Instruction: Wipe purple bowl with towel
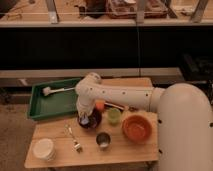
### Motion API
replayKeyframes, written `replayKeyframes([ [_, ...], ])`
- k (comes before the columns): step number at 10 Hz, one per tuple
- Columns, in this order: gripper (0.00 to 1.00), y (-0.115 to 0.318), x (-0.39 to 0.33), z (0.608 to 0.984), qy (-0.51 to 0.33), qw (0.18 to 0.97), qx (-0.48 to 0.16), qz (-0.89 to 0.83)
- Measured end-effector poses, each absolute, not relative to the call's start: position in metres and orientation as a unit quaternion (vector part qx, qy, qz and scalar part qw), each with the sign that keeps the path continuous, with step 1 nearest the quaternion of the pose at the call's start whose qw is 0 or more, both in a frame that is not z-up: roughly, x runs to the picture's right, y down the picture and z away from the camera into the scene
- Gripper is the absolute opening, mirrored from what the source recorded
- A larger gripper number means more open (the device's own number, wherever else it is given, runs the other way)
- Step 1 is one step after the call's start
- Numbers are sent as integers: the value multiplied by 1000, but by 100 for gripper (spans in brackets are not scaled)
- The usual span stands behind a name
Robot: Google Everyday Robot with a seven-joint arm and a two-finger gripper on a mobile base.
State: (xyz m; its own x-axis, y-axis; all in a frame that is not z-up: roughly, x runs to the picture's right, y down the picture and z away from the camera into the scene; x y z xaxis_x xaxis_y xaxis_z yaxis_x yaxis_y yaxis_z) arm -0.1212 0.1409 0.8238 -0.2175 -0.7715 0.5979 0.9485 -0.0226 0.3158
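The purple bowl (93,121) is dark and sits on the wooden table (55,132), left of centre. My gripper (86,119) reaches down from the white arm (120,96) into the bowl, at its left side. The arm's wrist (89,85) stands above the bowl and hides much of it. A small pale patch shows under the gripper inside the bowl. I cannot tell whether it is the towel.
A green tray (37,107) with a white brush (56,90) lies at the back left. A green cup (114,116) and an orange bowl (136,128) stand right of the purple bowl. A metal cup (103,140), a fork (75,140) and a white bowl (44,149) lie near the front edge.
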Motion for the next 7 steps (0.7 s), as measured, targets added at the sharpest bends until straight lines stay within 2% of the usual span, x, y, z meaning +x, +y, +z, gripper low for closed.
replayKeyframes([
  [3, 0, 153, -108, 817, -363, 587, -149, -708],
  [7, 0, 149, -62, 812, -332, 585, -180, -718],
])
